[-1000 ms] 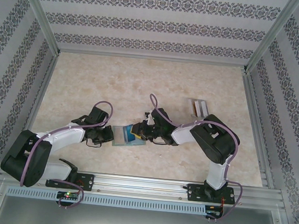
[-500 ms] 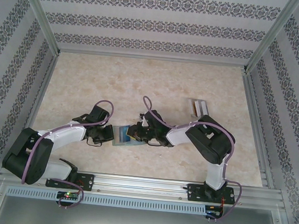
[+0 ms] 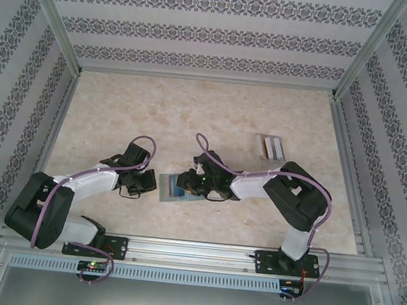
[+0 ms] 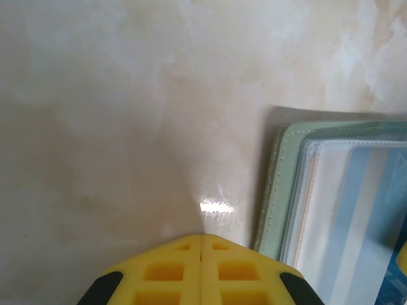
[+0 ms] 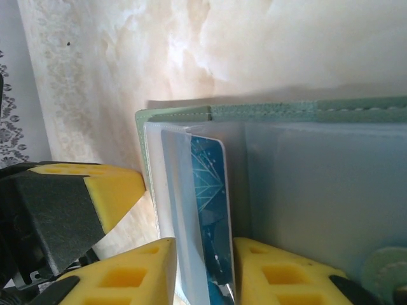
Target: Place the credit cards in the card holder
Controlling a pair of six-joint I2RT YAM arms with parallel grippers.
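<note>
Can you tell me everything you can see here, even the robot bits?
card holder: one, sage green, lying open on the table between the claws
blue card: one, blue, partly inside a clear pocket of the card holder
other cards: at least two, whitish and tan-orange, farther back on the right of the table
table: one, beige marble look
walls: striped pattern, around the table
left claw: yellow fingers, shut, empty, beside the card holder's edge
right claw: yellow fingers, either side of the blue card

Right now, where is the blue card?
In the right wrist view, the blue card stands between the fingers of the right pincer, against a clear sleeve at the left end of the open green card holder.
</note>
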